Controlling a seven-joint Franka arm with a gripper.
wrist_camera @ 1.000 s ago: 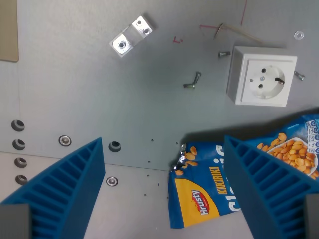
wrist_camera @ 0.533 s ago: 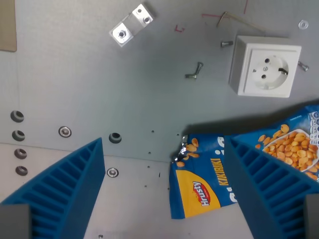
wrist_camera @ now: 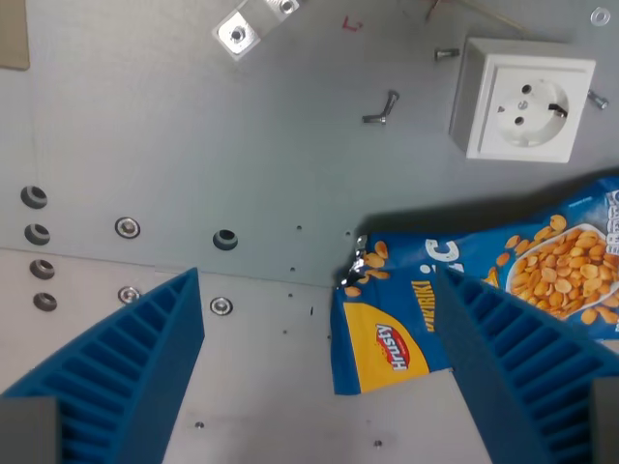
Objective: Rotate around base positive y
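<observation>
Down below the camera, a grey metal table [wrist_camera: 174, 145] fills the wrist view. Two blue ribbed fingers [wrist_camera: 126, 377] stick up from the bottom edge, one on the wrist view's left and one on the wrist view's right. The claw [wrist_camera: 324, 372] is wide open, with a big gap between its two fingers, and it holds nothing.

The task is only a turning move for the arm, so it names no thing to pick up. The thing closest to the claw is a blue snack bag [wrist_camera: 455, 300]. It lies flat on the table, toward the wrist view's right, and the right finger covers part of it. One end looks torn, with shiny foil showing. The bag has pictures of nuts on it.

I think the bag is light, thin and crinkly. It would bend and slide easily, and nuts could spill from the torn end. If the claw ever had to take it, the flat closed edge looks like the best spot to pinch, well away from the tear.

Farther up sits a white wall socket [wrist_camera: 524, 97]. It looks hard and boxy. Near it lie a few small screws [wrist_camera: 383, 106]. A shiny metal bracket [wrist_camera: 250, 23] is at the top edge, partly cut off. Round bolt holes [wrist_camera: 224, 239] dot the table on the left.

As the arm turns, the right finger could brush the bag and push it.
</observation>
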